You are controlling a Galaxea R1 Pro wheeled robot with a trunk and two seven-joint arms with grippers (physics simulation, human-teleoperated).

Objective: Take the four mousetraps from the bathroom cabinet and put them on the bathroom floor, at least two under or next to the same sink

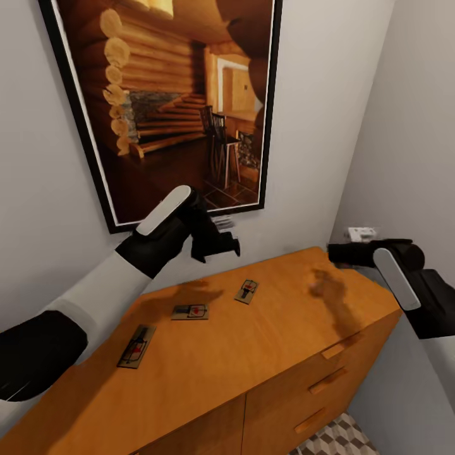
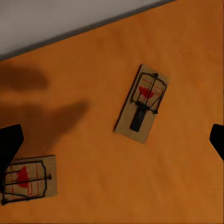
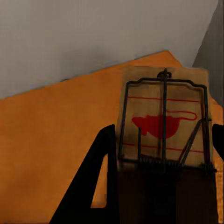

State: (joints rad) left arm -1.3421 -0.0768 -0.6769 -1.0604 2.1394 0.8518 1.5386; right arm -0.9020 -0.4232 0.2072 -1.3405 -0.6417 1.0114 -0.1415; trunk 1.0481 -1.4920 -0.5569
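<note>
Three mousetraps lie on the orange-brown cabinet (image 1: 265,354) top: one toward the back (image 1: 246,291), one in the middle (image 1: 189,311), one nearer the front left (image 1: 136,345). My left gripper (image 1: 218,251) hovers open above the back two. In the left wrist view it (image 2: 112,140) frames one mousetrap (image 2: 142,102), with another (image 2: 28,179) by one fingertip. My right gripper (image 1: 344,253) is over the cabinet's back right corner, shut on the fourth mousetrap (image 1: 361,234). That mousetrap (image 3: 163,121) stands out beyond the fingers (image 3: 105,163).
A large framed picture (image 1: 183,95) of a log cabin hangs on the wall behind the cabinet. A grey side wall (image 1: 411,126) closes in on the right. Drawer handles (image 1: 328,379) line the cabinet front, and cube-pattern floor tiles (image 1: 341,439) show below.
</note>
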